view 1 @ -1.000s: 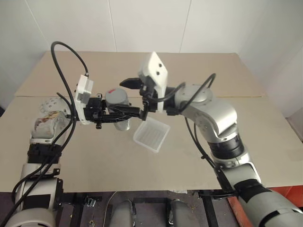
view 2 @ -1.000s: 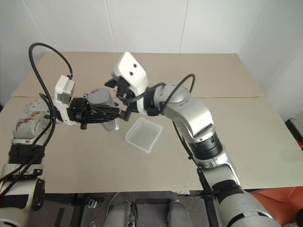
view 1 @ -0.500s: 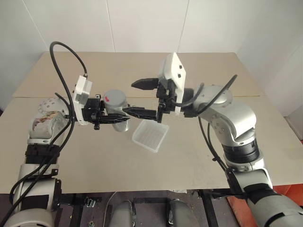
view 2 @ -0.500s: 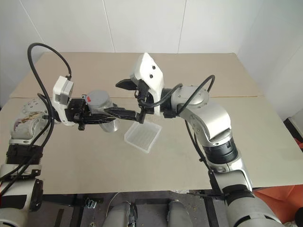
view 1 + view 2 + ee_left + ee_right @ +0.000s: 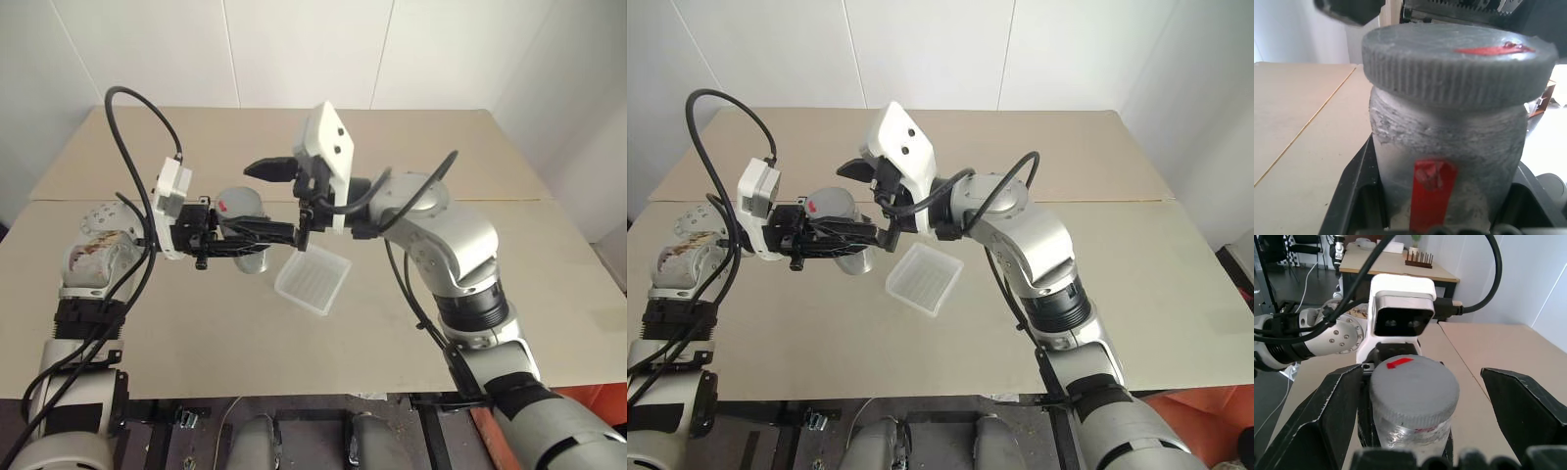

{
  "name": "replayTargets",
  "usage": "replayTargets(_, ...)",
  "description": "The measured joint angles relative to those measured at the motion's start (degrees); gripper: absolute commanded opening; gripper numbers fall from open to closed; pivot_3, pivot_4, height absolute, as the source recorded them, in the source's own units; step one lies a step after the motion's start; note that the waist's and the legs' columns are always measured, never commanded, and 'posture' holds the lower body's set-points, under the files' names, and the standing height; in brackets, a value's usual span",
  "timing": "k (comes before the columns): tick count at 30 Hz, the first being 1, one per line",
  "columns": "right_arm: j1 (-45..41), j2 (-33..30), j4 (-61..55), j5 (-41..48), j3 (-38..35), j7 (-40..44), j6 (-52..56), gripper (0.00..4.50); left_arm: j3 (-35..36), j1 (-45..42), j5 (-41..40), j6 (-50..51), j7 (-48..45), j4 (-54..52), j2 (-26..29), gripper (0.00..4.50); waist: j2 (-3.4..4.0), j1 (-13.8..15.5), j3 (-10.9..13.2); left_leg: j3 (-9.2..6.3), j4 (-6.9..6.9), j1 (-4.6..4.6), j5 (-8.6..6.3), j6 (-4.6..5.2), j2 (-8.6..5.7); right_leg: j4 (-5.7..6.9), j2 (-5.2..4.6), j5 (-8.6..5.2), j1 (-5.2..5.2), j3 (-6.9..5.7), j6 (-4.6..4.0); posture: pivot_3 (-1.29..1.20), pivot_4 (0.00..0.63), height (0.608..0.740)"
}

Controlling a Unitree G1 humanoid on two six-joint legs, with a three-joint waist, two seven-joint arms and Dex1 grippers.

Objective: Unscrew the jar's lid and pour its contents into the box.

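Observation:
My left gripper point(image 5: 253, 236) is shut on the jar point(image 5: 245, 223), a silvery-clear cylinder with a red mark, and holds it above the table. The grey ribbed lid point(image 5: 1457, 63) sits on the jar and carries a red stripe. My right gripper point(image 5: 263, 200) is open, one finger on each side of the lid point(image 5: 1414, 384) with a gap on both sides. The fingers point(image 5: 1327, 416) do not touch the lid. The box point(image 5: 313, 279), a shallow translucent white tray, lies on the table just right of the jar and below it. The contents are hidden inside the jar.
The beige table point(image 5: 196, 333) has a seam running across it and white walls behind. Its front edge lies close to the robot. The left arm's white wrist camera point(image 5: 1403, 308) sits right behind the jar.
The right gripper swung out to the right, away from the jar, then came back left so that its open fingers flank the lid again. The left gripper and jar stayed still.

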Motion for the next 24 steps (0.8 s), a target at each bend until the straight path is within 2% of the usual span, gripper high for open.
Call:
replayTargets(3,-1.1,1.4,1.7,-0.5,1.2,-0.3,0.9,4.48,0.0,0.0,0.0,0.0,0.0,0.0,0.0,1.93,0.0,0.0,0.0,0.0,0.0,0.0,0.0,0.0,0.0,0.01,0.0,0.0,-0.01,0.0,0.0,0.0,0.15,0.74)
replayTargets(4,-1.4,1.7,2.0,-0.5,1.2,-0.3,1.1,4.31,0.0,0.0,0.0,0.0,0.0,0.0,0.0,1.93,0.0,0.0,0.0,-0.01,0.0,0.0,0.0,0.0,0.0,0.01,0.0,0.0,0.0,0.0,0.0,0.0,0.15,0.74)
replayTargets(6,-1.6,1.9,2.7,-0.5,1.2,-0.6,1.5,3.91,0.0,0.0,0.0,0.0,0.0,0.0,0.0,1.93,0.0,0.1,0.0,0.0,0.0,0.0,0.0,0.0,0.0,0.01,-0.01,0.0,0.01,0.0,0.0,0.0,0.15,0.74)
replayTargets(9,-1.6,2.8,3.1,0.2,1.1,-1.0,2.5,2.93,0.1,0.1,0.0,0.0,0.3,-0.1,0.0,1.93,0.0,0.0,0.0,-0.01,0.0,0.0,0.0,0.0,0.0,0.01,0.0,0.0,0.0,-0.01,0.0,0.0,0.15,0.74)
replayTargets(10,-1.6,2.9,3.1,0.5,0.8,-1.1,2.9,2.77,0.1,0.1,0.0,0.0,0.3,-0.2,0.0,1.93,0.0,0.0,0.0,-0.01,0.0,0.0,0.0,0.0,0.0,0.01,0.0,0.0,0.0,-0.01,0.0,0.0,0.15,0.74)
replayTargets(15,-1.7,3.3,3.1,2.8,-0.7,-1.5,5.2,2.76,0.1,0.3,0.0,-0.1,0.5,-1.0,0.0,1.93,0.0,0.0,0.0,-0.01,0.0,0.0,0.0,0.0,0.01,0.01,0.0,0.0,0.0,-0.01,0.0,0.0,0.15,0.74)
replayTargets(19,-3.3,4.3,3.5,8.9,-8.5,-4.3,10.0,2.76,-0.1,0.8,0.1,-0.7,0.4,-1.2,0.0,1.93,0.0,0.1,0.0,-0.01,0.0,-0.01,0.0,0.0,0.0,0.02,-0.01,0.01,0.01,-0.01,-0.01,0.0,0.15,0.74)
replayTargets(22,-4.4,1.3,3.1,11.3,-14.8,-6.4,11.2,2.76,-0.3,1.3,0.2,-1.1,0.5,-1.2,-0.3,1.93,0.0,0.4,0.0,-0.04,0.0,-0.01,0.0,0.0,0.0,-0.01,-0.02,0.01,0.08,-0.08,-0.01,0.0,0.15,0.74)
replayTargets(24,-1.7,-2.1,1.9,10.2,-15.8,-7.6,10.4,2.76,-0.2,1.4,0.2,-1.2,1.0,-1.3,-0.4,1.93,-0.01,0.5,0.0,-0.04,-0.01,0.0,-0.01,0.01,-0.01,-0.04,-0.03,0.0,0.09,-0.08,0.0,0.0,0.15,0.74)
